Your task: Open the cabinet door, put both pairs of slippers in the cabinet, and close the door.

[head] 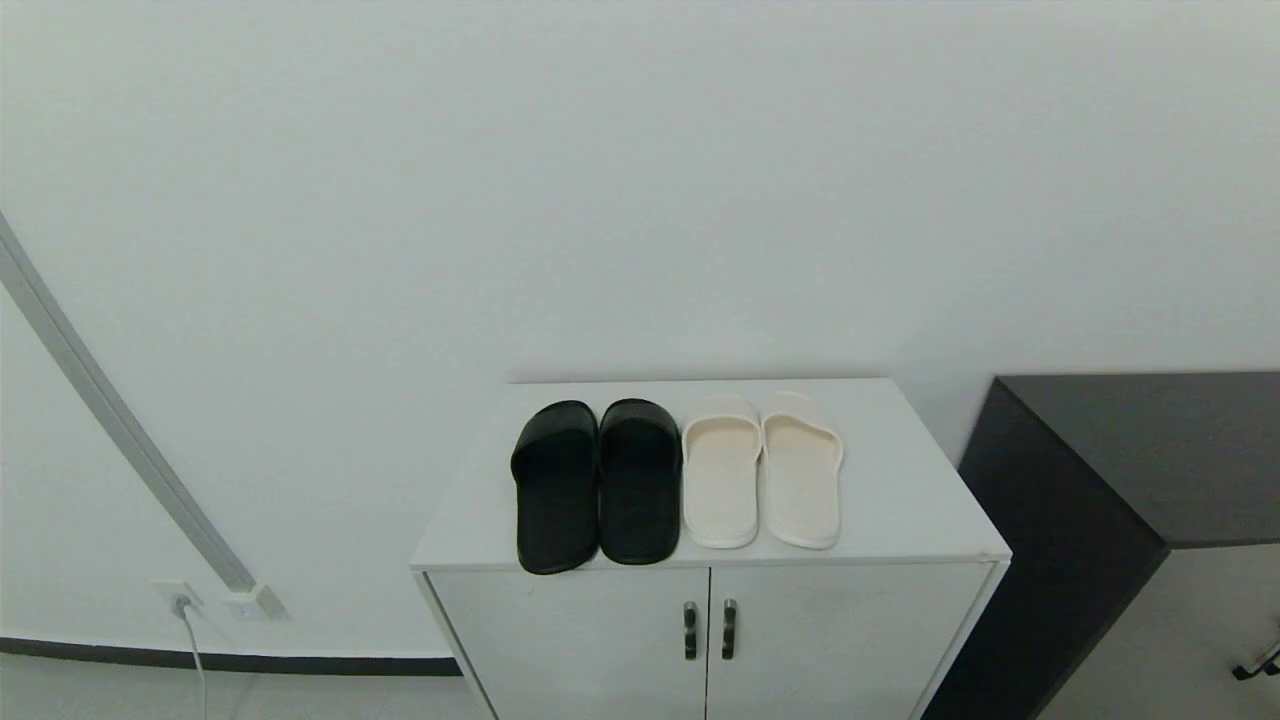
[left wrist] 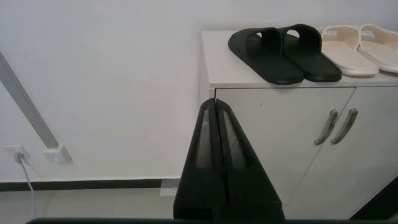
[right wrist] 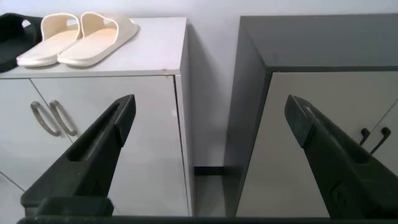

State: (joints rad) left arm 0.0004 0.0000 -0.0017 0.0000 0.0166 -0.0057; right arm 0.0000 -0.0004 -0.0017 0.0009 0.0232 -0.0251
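A white cabinet [head: 900, 500] stands against the wall with both doors closed and two metal handles [head: 708, 629] at the centre seam. On its top lie a black pair of slippers [head: 597, 482] on the left and a cream pair [head: 762, 468] on the right, side by side. In the left wrist view my left gripper [left wrist: 215, 107] is shut with nothing in it, held off the cabinet's left front corner, below the black slippers [left wrist: 285, 52]. My right gripper [right wrist: 211, 112] is open wide, in front of the cabinet's right edge [right wrist: 180, 124], below the cream slippers [right wrist: 78, 37].
A dark grey cabinet [head: 1120, 480] stands close to the right of the white one, with a narrow gap between them. A wall socket with a plugged cable [head: 180, 603] and a slanting grey conduit [head: 110, 410] are on the wall at the left.
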